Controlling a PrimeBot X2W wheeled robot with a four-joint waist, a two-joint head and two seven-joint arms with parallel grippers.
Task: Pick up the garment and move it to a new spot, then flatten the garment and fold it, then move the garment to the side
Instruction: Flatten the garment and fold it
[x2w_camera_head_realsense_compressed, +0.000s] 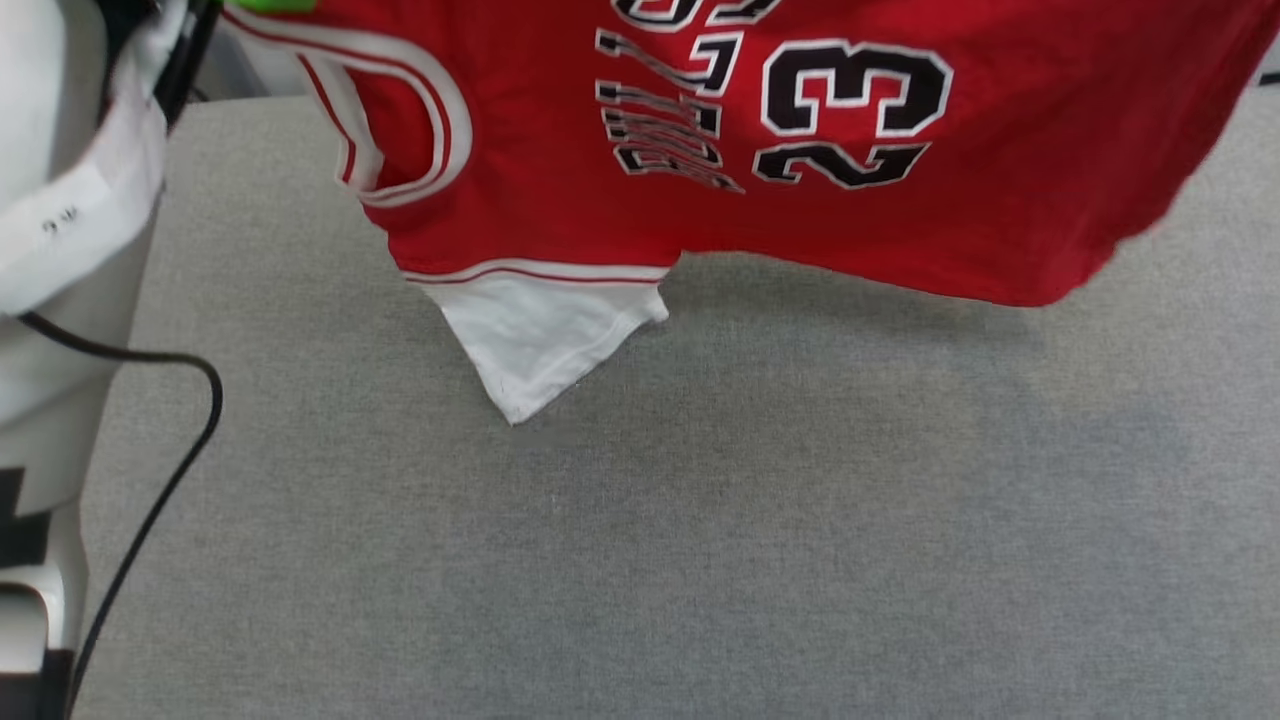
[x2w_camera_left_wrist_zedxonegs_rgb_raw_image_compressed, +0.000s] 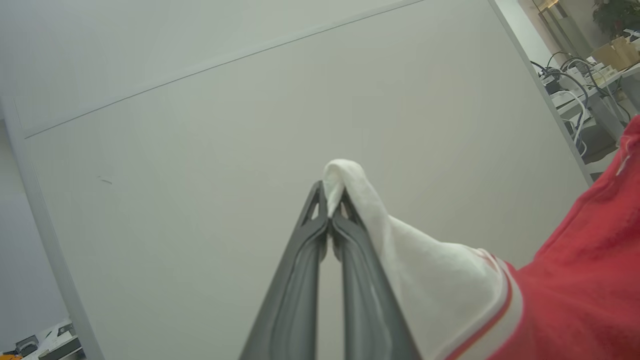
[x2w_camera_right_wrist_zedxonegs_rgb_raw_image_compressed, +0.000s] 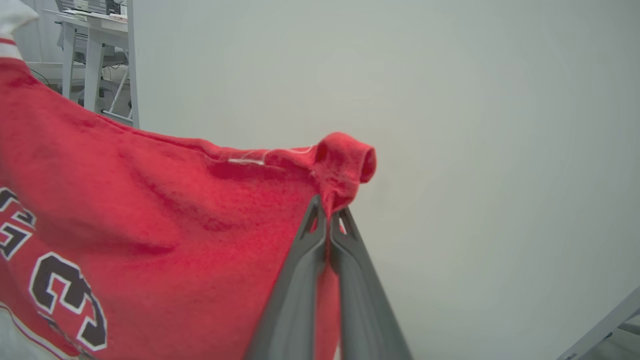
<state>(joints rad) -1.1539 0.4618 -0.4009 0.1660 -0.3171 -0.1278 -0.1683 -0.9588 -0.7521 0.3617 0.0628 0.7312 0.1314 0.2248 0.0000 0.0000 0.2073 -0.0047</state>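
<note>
The garment (x2w_camera_head_realsense_compressed: 800, 180), a red T-shirt with white sleeves and a black "23", hangs spread above the grey table (x2w_camera_head_realsense_compressed: 640, 520). Its lower white sleeve (x2w_camera_head_realsense_compressed: 545, 335) dangles with its tip close to the table. In the left wrist view my left gripper (x2w_camera_left_wrist_zedxonegs_rgb_raw_image_compressed: 330, 212) is shut on the white sleeve (x2w_camera_left_wrist_zedxonegs_rgb_raw_image_compressed: 440, 280), with the fabric folded over its tips. My right gripper (x2w_camera_right_wrist_zedxonegs_rgb_raw_image_compressed: 330, 212) is shut on a bunched red edge of the garment (x2w_camera_right_wrist_zedxonegs_rgb_raw_image_compressed: 150, 220) in the right wrist view. Both arms hold the shirt up in front of a pale wall.
A pale robot arm part (x2w_camera_head_realsense_compressed: 60, 200) with a black cable (x2w_camera_head_realsense_compressed: 150, 480) stands at the left edge of the head view. Desks with cables and equipment (x2w_camera_left_wrist_zedxonegs_rgb_raw_image_compressed: 575, 90) show far off in the left wrist view, and a white table (x2w_camera_right_wrist_zedxonegs_rgb_raw_image_compressed: 90, 50) in the right wrist view.
</note>
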